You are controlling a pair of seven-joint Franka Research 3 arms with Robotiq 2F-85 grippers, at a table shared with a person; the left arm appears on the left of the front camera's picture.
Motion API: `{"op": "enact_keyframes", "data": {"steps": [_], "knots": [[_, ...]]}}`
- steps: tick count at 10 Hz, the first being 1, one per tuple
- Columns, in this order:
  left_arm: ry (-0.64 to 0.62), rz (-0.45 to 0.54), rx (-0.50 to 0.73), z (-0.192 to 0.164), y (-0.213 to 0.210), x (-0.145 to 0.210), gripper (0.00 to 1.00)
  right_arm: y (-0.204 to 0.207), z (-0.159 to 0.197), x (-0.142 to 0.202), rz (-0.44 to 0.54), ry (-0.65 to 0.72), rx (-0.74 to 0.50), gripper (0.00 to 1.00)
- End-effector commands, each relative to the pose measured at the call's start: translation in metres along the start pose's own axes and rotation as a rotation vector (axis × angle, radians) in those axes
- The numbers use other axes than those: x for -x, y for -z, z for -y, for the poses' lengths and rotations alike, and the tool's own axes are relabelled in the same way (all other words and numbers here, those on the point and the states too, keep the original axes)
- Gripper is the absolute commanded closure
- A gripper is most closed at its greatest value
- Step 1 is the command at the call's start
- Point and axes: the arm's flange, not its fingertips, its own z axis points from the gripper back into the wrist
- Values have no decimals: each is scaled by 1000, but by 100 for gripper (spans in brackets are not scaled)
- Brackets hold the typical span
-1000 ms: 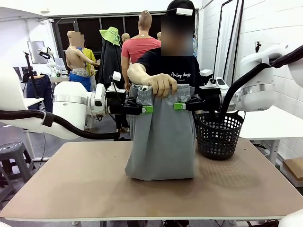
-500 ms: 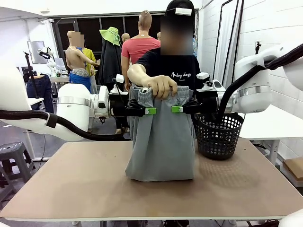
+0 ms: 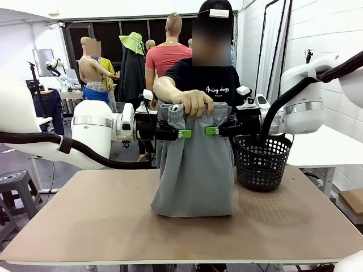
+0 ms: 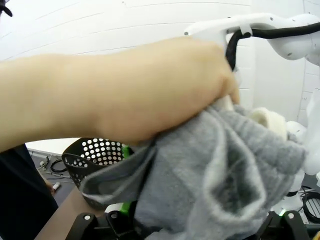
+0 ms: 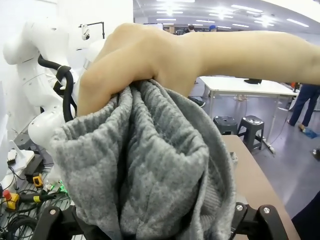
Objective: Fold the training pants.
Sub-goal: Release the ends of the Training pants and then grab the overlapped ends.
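Both arms reach level toward the middle. The left gripper (image 3: 182, 134) and the right gripper (image 3: 211, 131) point at each other, tips near but apart. Each has its jaws spread wide. The person's hand (image 3: 193, 103) is clenched just above, between them.

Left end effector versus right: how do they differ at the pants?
The left end effector reaches in from the training pants' left, the right end effector from the basket side. The left sits slightly lower than the right. Both are open, jaws astride waistband cloth.
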Motion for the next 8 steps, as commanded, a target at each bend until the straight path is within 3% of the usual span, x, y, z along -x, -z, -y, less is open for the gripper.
{"op": "enact_keyframes", "data": {"steps": [1, 4, 8], "knots": [[-5, -27, 22, 18, -8, -5, 0, 13, 7, -1, 28, -20, 26, 0], [36, -6, -124, 32, -12, -5, 0, 16, 6, -1, 22, -28, 52, 0], [19, 28, -161, 14, -3, 0, 0, 14, 1, 0, 53, -5, 33, 0]]}}
